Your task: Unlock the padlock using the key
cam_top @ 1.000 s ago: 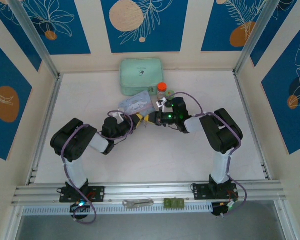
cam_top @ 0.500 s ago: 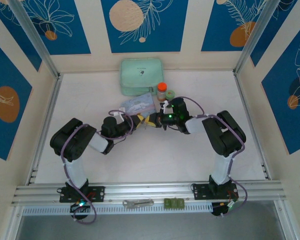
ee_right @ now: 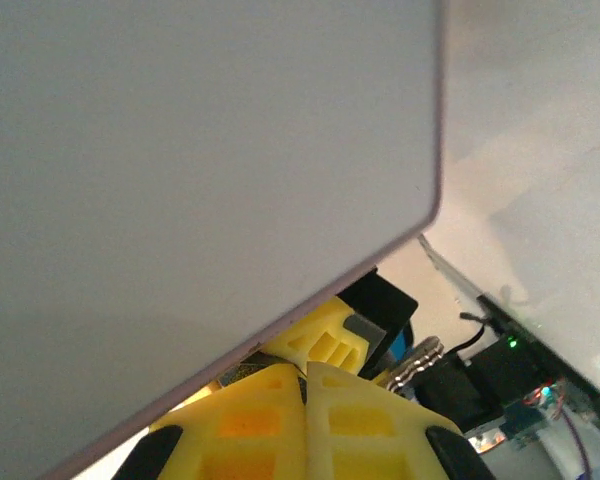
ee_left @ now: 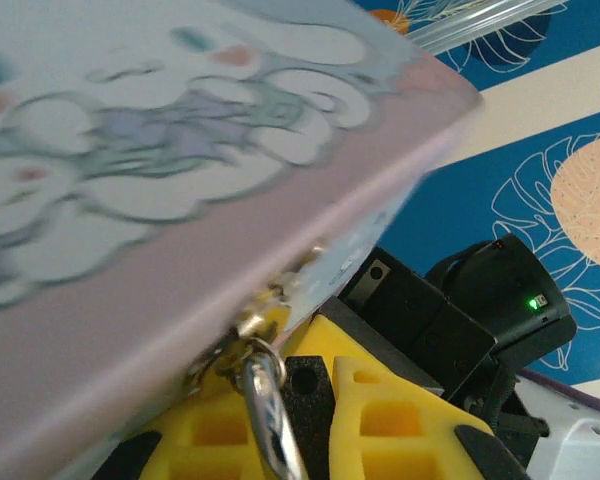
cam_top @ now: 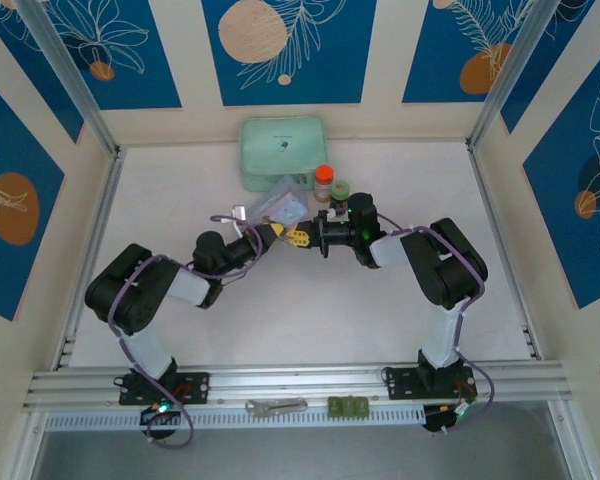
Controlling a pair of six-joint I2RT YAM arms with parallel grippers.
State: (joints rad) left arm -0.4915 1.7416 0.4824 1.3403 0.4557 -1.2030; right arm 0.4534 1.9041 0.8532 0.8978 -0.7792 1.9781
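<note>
The light blue tin [cam_top: 278, 208] is tilted up between both grippers; it looms large in the left wrist view [ee_left: 180, 150] and the right wrist view [ee_right: 180, 150]. My left gripper [cam_top: 283, 234] is shut, with the thin silver key [ee_left: 265, 400] running up between its yellow fingers [ee_left: 400, 420] to the tin's clasp. The key's ridged blade [ee_right: 416, 361] also sticks out beside the left gripper. My right gripper [cam_top: 306, 238] is shut tip to tip [ee_right: 305, 375] on the tiny dark padlock [ee_right: 238, 372], mostly hidden under the tin's edge.
A mint green case [cam_top: 283, 152] lies at the back. An orange-lidded jar [cam_top: 324, 182] and a small green-lidded jar [cam_top: 340, 188] stand just behind the right gripper. A grey metal tool [cam_top: 276, 406] rests on the front rail.
The left gripper has risen and turned a little. The tin has tipped up on edge. The right gripper has risen slightly and turned.
</note>
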